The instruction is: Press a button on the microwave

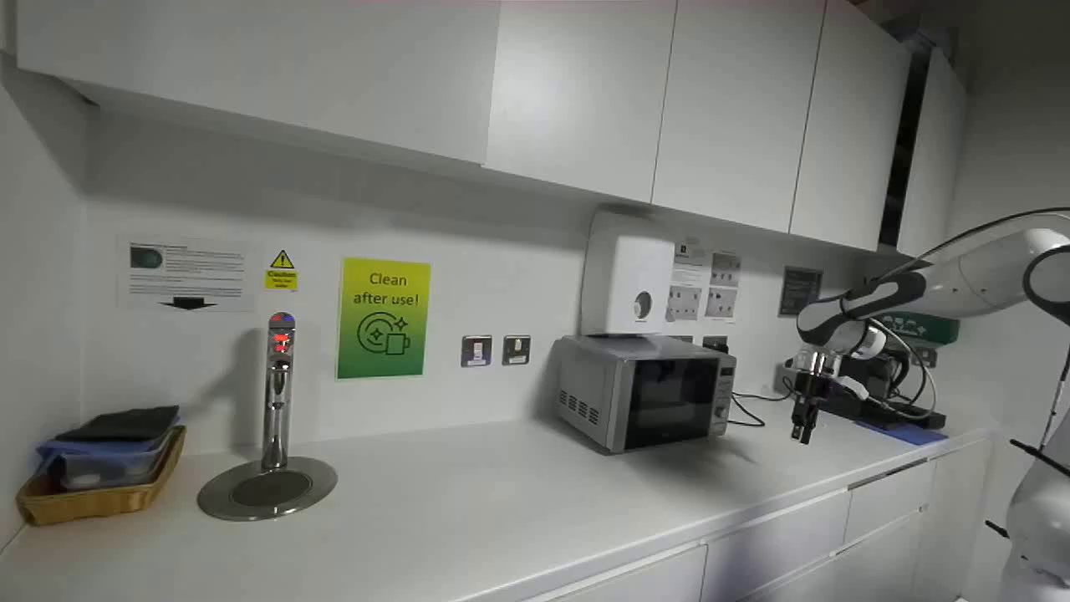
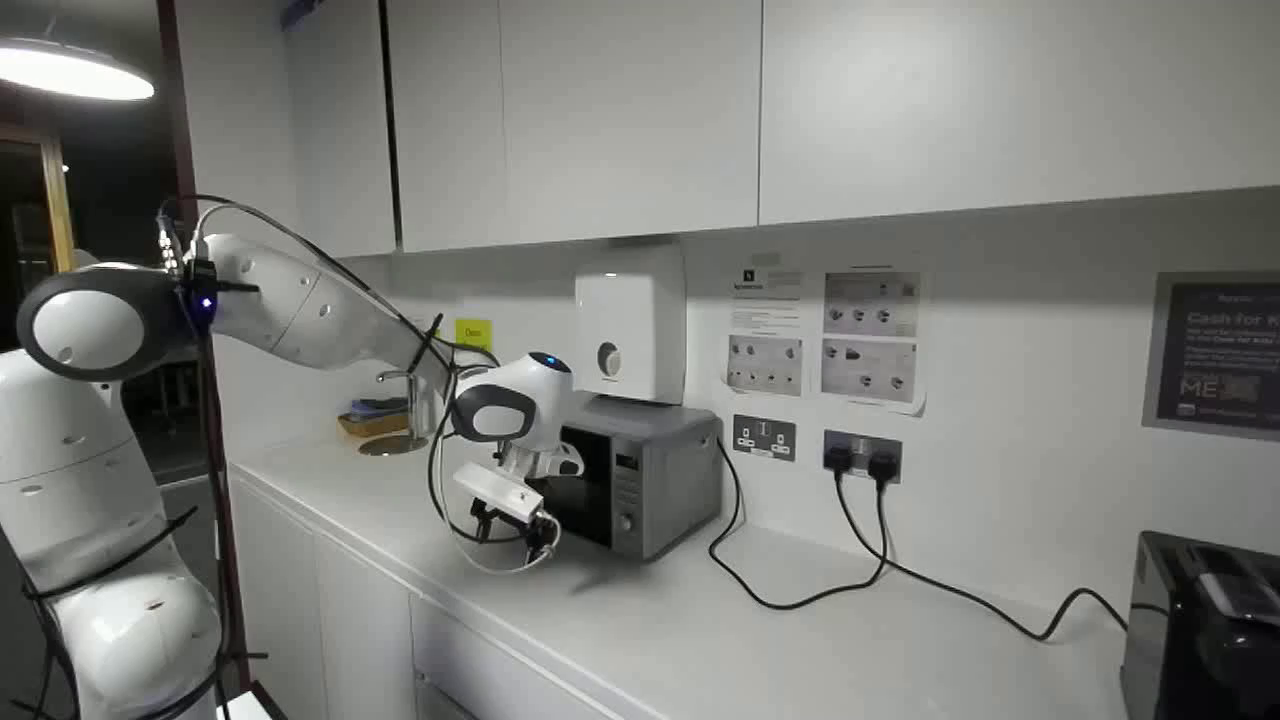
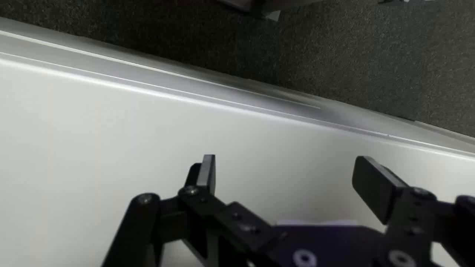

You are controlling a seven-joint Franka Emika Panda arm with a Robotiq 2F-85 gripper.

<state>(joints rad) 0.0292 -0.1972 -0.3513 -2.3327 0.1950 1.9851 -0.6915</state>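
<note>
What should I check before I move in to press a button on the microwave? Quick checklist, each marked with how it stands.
1. Microwave door shut: ok, it looks closed.
2. End effector carrying nothing: ok, no object between its fingers.
3. Tip closed for pressing: not ok, the fingers stand apart; shutting them may help.
4. Aim at the control panel: not ok, the fingers point down toward the countertop.
5. Control panel visible in the wrist view: not ok.
6. Buttons legible: cannot tell, too small.
</note>
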